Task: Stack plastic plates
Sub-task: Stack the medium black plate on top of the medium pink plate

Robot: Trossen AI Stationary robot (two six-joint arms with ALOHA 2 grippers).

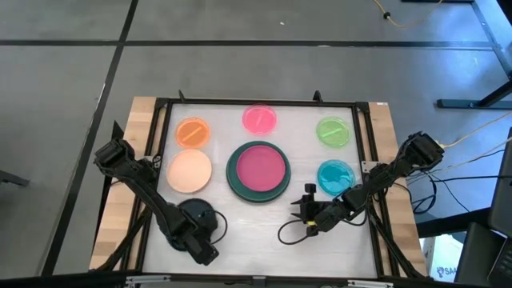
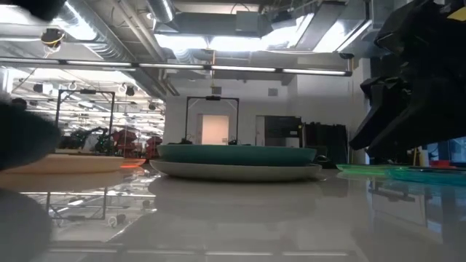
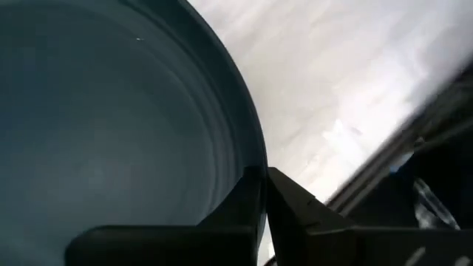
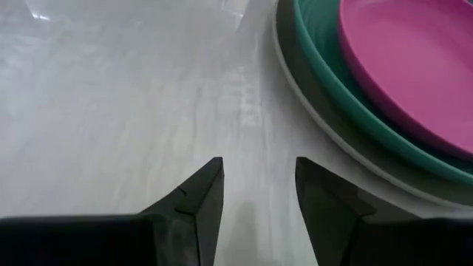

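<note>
A stack sits mid-table: the large grey plate at the bottom, the dark green plate on it, the magenta plate on top. Around it lie the peach, orange, pink, light green and cyan plates, each flat on the table. My left gripper is at the near left, shut on the black plate. My right gripper is open and empty above bare table, near-right of the stack. My left gripper pinches the black plate's rim on its near side, one finger inside the plate's hollow and the other finger outside. The fingers come from the table's near side. The plate is clear of the table.
A dark frame borders the white table top, with wooden strips outside it. A black cable loops in the air by my right gripper. Bare surface lies along the near edge between the two grippers.
</note>
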